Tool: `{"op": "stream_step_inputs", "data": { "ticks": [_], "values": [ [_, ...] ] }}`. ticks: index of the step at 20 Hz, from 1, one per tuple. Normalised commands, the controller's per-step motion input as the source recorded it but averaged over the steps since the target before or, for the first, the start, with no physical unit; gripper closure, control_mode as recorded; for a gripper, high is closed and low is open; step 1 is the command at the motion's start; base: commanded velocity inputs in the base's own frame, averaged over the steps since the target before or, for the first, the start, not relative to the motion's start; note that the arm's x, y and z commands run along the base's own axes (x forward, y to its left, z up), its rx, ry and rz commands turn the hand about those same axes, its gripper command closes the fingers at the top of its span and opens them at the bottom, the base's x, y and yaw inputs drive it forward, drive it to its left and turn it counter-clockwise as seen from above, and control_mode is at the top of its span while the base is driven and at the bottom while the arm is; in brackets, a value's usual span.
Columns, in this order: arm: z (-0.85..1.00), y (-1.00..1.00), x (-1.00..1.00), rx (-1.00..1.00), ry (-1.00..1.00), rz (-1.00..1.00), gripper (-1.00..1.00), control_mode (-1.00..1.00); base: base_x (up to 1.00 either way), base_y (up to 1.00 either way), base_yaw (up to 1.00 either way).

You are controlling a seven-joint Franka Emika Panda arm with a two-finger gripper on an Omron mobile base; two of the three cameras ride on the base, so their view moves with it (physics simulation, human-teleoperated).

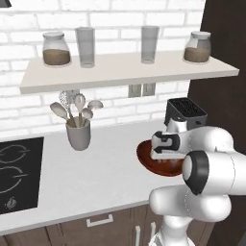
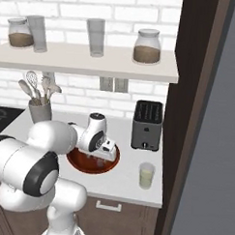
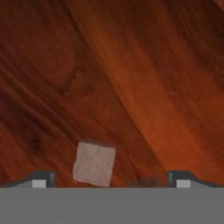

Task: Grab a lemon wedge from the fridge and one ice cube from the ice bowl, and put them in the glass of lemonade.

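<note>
Inside the ice bowl [image 3: 144, 65], low over its wooden floor, the gripper [image 3: 111, 178] is held with its jaws spread, and the ice cube [image 3: 94, 163] is seen between them, nearer one tip. The ice-picking step is judged to be in hand; next, centring and closing are called for. The glass of lemonade [image 2: 146, 176] stands just beside the bowl. No writing can be read.

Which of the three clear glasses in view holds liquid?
The short tumbler on the counter beside the toaster, with pale yellowish liquid. The two taller glasses on the shelf look empty.
</note>
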Motion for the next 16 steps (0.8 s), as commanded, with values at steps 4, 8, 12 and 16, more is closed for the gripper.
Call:
{"op": "stream_step_inputs", "data": {
  "ticks": [4, 8, 12, 16],
  "values": [
    [0.00, -0.08, -0.23, 0.03, -0.16, 0.00, -1.00, -1.00, 0.00, 0.00, 0.00],
    [-0.03, -0.02, -0.03, 0.00, -0.07, 0.00, -1.00, -1.00, 0.00, 0.00, 0.00],
    [-0.26, 0.00, 0.00, 0.00, 0.00, 0.00, -1.00, -1.00, 0.00, 0.00, 0.00],
    [-0.14, -0.04, -0.18, 0.00, -0.01, 0.00, -1.00, -1.00, 0.00, 0.00, 0.00]
  ]
}}
